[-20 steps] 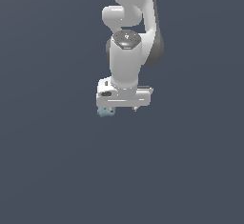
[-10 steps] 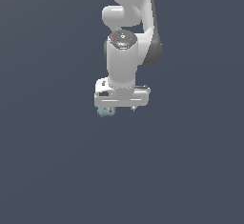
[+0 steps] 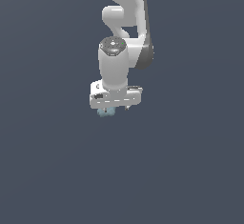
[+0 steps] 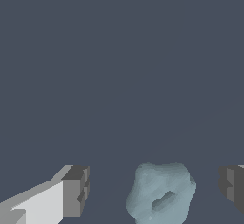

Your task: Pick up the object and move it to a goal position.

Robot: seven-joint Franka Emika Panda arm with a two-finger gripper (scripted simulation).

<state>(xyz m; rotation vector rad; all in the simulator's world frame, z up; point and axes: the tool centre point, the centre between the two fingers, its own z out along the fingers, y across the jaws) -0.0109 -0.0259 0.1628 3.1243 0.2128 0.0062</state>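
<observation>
A: Item one, claw: how is it recorded?

B: Fingers are spread apart, nothing clamped. A gap is seen on each side of the lump, which sits between them, nearer one finger than the other.

A: Item two, lump: location?

B: Pale teal, bumpy, with a dent in its face. In the exterior view it is partly hidden under the white hand, over the dark desk.

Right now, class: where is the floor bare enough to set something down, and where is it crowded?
Bare floor lies on every side of the arm. The only crowded spot is under the open pincer, where the teal lump sits between its fingers, touching neither.
</observation>
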